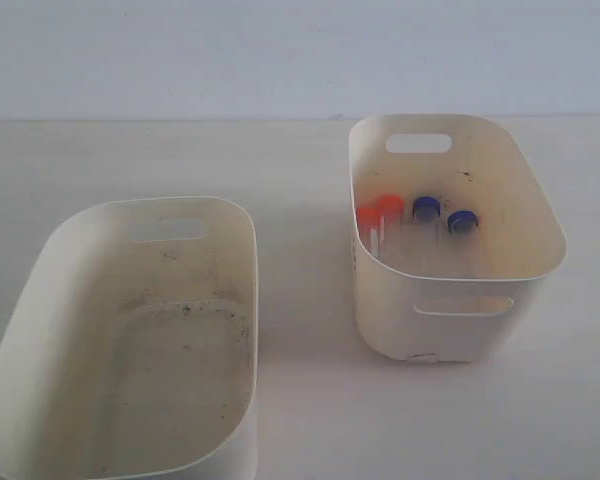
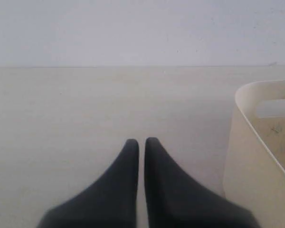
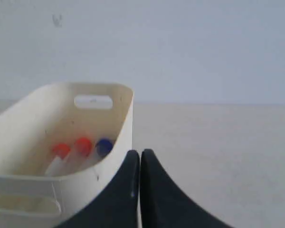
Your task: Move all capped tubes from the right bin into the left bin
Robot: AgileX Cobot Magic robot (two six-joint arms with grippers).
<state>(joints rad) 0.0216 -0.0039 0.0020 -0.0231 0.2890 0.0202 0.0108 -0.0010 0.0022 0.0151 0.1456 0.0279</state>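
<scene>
The right bin point(image 1: 500, 290) stands upright on the table and holds the capped tubes: two orange-red caps point(image 1: 378, 210) close together and two blue caps point(image 1: 427, 207) point(image 1: 462, 221). The left bin point(image 1: 100, 250), its floor speckled with dirt, holds nothing. Neither gripper shows in the exterior view. In the left wrist view my left gripper point(image 2: 141, 141) is shut and empty above bare table, the left bin's wall point(image 2: 247, 156) beside it. My right gripper point(image 3: 140, 153) is shut and empty just outside the right bin's wall point(image 3: 124, 137); two orange-red caps point(image 3: 83, 145) and one blue cap point(image 3: 104, 146) show inside.
A pale wooden table point(image 1: 300, 160) runs back to a plain light wall point(image 1: 280, 50). A bare strip of table lies between the two bins.
</scene>
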